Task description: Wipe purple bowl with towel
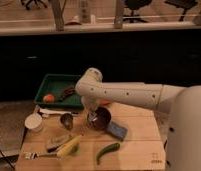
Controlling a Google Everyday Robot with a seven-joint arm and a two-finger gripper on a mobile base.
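office | rolling chairs (136, 9) beyond railing (144, 26) | end effector (92, 116) at purple bowl (103, 120)

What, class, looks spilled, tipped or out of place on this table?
Nothing stands out. The purple bowl sits upright on the table with the gripper at its rim. The metal cup and white cup stand upright, and no spill shows. The blue pad just lies at an angle.

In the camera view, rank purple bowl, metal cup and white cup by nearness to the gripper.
1. purple bowl, right under the gripper.
2. metal cup, just to image left.
3. white cup, farthest out at image left.
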